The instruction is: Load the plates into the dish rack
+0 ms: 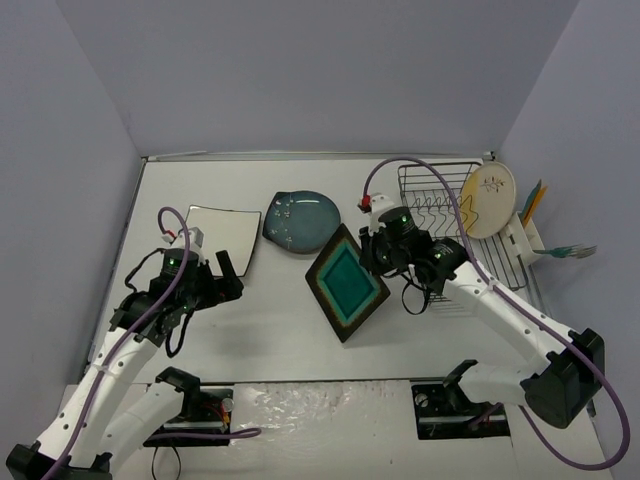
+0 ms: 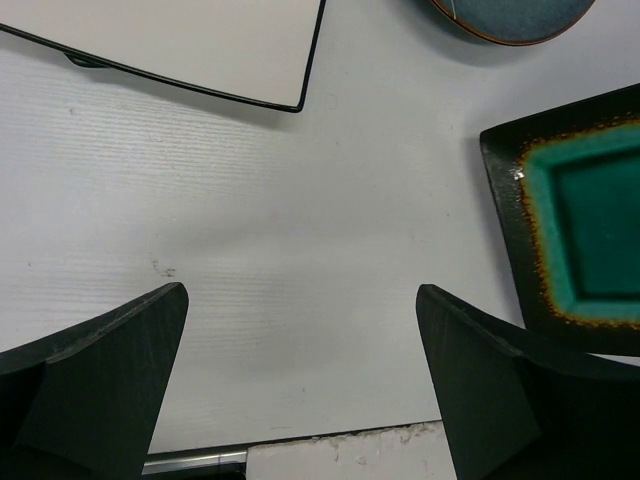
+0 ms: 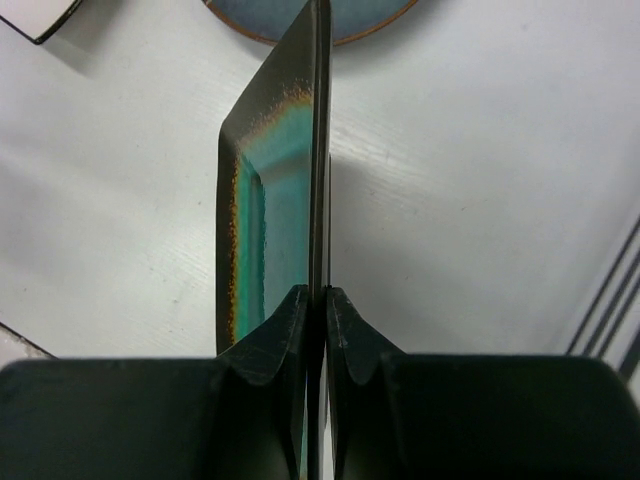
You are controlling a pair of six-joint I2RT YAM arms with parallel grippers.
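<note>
Plates (image 1: 222, 232) four, one rack (image 1: 428, 192): black plate (image 1: 345, 282), seemingly tilted, in clenched right jaws; left jaws agape.

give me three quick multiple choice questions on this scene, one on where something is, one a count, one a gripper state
1. Where is the cream plate?
A. flat on the table
B. standing in the dish rack
C. stacked on another plate

2. How many plates are outside the rack?
A. one
B. two
C. three

3. The right gripper is:
A. wide open
B. shut on the rim of the black plate
C. shut on nothing

Key:
1 B, it stands at the rack's far right corner in the top view.
2 C, the white plate, the teal-blue plate and the black plate are all outside it.
3 B, the right wrist view shows its jaws pinching the plate's edge.
</note>
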